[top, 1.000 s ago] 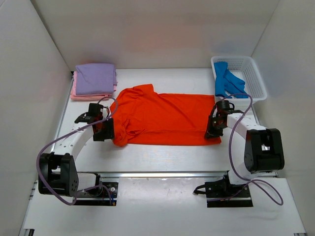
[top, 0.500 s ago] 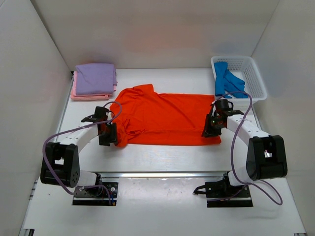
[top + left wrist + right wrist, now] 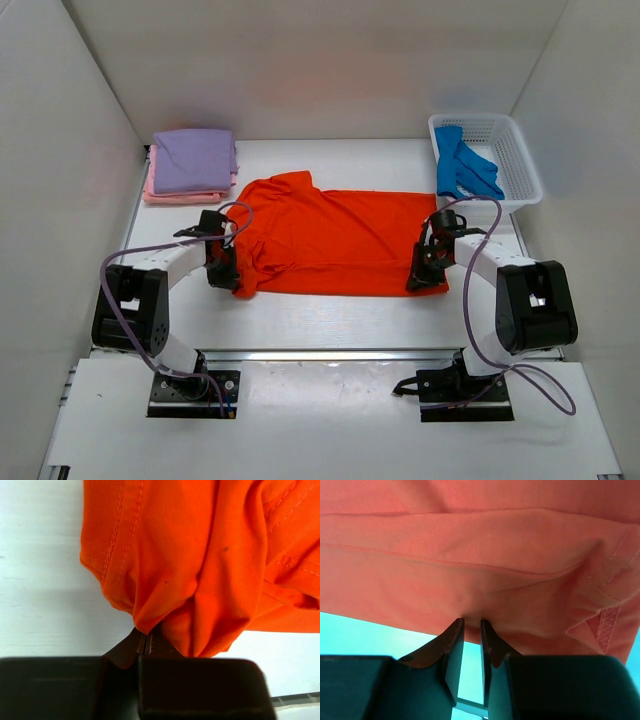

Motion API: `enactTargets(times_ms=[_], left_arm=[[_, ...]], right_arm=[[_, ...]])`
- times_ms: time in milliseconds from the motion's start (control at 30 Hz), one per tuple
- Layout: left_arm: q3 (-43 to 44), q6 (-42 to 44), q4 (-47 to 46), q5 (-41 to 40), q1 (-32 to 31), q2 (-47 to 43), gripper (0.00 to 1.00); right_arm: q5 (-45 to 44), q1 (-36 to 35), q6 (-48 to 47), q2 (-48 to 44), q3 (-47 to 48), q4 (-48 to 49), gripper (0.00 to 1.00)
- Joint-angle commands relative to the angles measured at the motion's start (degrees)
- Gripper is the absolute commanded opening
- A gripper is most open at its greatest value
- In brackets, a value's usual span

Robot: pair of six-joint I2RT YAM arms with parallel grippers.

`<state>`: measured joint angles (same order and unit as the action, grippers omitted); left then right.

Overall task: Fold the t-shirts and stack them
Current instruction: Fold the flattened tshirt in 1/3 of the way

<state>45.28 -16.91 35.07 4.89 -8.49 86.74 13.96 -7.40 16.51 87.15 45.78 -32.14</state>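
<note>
My left fingers [image 3: 127,651] were pressed tight together, with a bunched fold of the orange-red t-shirt [image 3: 200,555] caught at their tips. The cloth gathered into deep creases above the pinch, and a double-stitched hem ran up the shirt's edge just beside it. My right fingers [image 3: 451,645] were all but closed, with only a thin gap between them. They were at the shirt's near edge, and a stitched hem corner hung off to one side of them.

From the overhead camera, the left fingers sat at the shirt's near-left corner by a sleeve, and the right fingers at its near-right corner. The left arm [image 3: 160,265] reached in from the left edge of the tabletop [image 3: 330,310] and the right arm [image 3: 490,260] from the right edge. Both were bent low over the surface.

The orange-red t-shirt lay spread across the middle of the tabletop, lengthwise from left to right. It was mostly flat, with some rumpling toward its left end.

In the far-left corner a folded lavender t-shirt [image 3: 195,160] rested on top of a folded pink t-shirt [image 3: 165,192]. In the far-right corner a blue t-shirt [image 3: 462,168] lay crumpled inside the white mesh basket [image 3: 515,160], against its left side.
</note>
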Motion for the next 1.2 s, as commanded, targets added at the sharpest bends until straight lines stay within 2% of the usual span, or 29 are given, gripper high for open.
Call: enactTargets(times_ms=[0, 33, 67, 100, 167, 200, 400, 633, 767, 900, 967, 1033, 1167], left_arm=[[2.88, 3.54, 3.24, -2.95, 1.89, 0.63, 0.05], [3.84, 4.68, 3.69, -3.3, 2.42, 0.19, 0.12], [4.03, 5.04, 4.82, -3.56, 3.21, -0.25, 0.32], [4.47, 5.91, 5.53, -3.74, 3.48, -0.69, 0.47], [4.47, 6.18, 6.24, -3.83, 4.36, -1.74, 0.58], [4.38, 6.18, 6.41, -4.27, 4.53, -2.18, 0.6], [0.78, 3.81, 3.52, -2.25, 6.38, -6.93, 0.65], [-0.18, 2.85, 3.25, -3.57, 7.52, -11.41, 0.59], [-0.01, 2.23, 3.34, -3.74, 7.7, -13.61, 0.5], [-3.17, -0.13, -0.25, 0.12, 8.31, -16.68, 0.55], [-3.88, -0.67, -0.88, -0.14, 7.1, -16.52, 0.55], [-4.23, -0.67, -0.62, -0.76, 6.03, -14.85, 0.52], [-5.19, -0.76, -0.44, 0.12, 6.56, -11.24, 0.49]], right_arm=[[-2.26, 0.89, -1.31, 2.14, 0.71, -0.46, 0.17], [-3.22, 1.16, -1.48, 3.1, 0.98, -1.08, 0.16], [-3.67, 1.51, -1.83, 3.46, 1.24, -1.26, 0.16], [-4.37, 1.86, -1.84, 3.98, 1.33, -1.95, 0.16], [-4.55, 2.56, -2.18, 4.34, 1.07, -1.7, 0.15], [-4.29, 3.09, -2.01, 4.25, 1.24, -1.52, 0.15], [-3.93, 2.92, -2.01, 4.34, 1.16, -1.96, 0.15], [-3.67, 3.44, -2.45, 4.34, 1.24, -1.52, 0.15], [-3.68, 3.53, -2.36, 4.25, 1.33, -1.61, 0.15], [-3.5, 3.44, -2.36, 4.43, 1.33, -1.69, 0.15], [-3.68, 3.44, -2.54, 4.16, 1.24, -1.61, 0.15], [-3.41, 3.45, -2.28, 4.6, 0.98, -1.61, 0.15], [-3.49, 3.71, -2.89, 4.42, 0.37, -1.43, 0.15]])
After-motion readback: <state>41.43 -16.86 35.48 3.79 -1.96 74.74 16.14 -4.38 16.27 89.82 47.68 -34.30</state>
